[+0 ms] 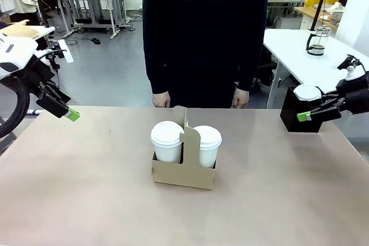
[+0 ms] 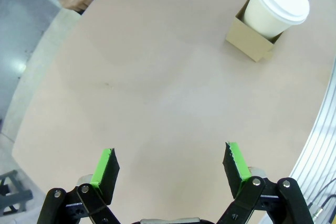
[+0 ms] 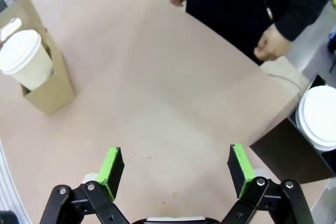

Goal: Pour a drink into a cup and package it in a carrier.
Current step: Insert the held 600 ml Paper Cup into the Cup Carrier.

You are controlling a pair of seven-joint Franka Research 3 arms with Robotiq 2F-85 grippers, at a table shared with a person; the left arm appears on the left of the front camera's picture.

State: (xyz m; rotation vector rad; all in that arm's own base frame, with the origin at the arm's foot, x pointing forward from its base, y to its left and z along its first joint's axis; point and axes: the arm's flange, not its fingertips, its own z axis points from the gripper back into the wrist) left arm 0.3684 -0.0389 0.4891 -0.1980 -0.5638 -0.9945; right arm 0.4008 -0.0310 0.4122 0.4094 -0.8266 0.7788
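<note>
Two white lidded paper cups (image 1: 166, 141) (image 1: 207, 144) stand side by side in the brown cardboard carrier (image 1: 183, 171) at the table's middle, either side of its upright handle. In the left wrist view one cup (image 2: 275, 4) sits in the carrier (image 2: 252, 43) far ahead. The right wrist view has a cup (image 3: 23, 59) and the carrier (image 3: 50, 90) at its left. My left gripper (image 1: 70, 114) (image 2: 170, 163) hovers open at the table's left edge. My right gripper (image 1: 304, 116) (image 3: 176, 169) is open at the right, beside the black box. A glass French press (image 1: 316, 41) stands on a far white table, its contents too small to tell.
A black box (image 1: 305, 120) (image 3: 289, 153) topped with a white lid (image 1: 307, 91) (image 3: 320, 116) sits at the table's right edge, close to my right gripper. A person in black stands at the far side, hands (image 1: 161, 99) (image 1: 240, 98) hanging at the table edge.
</note>
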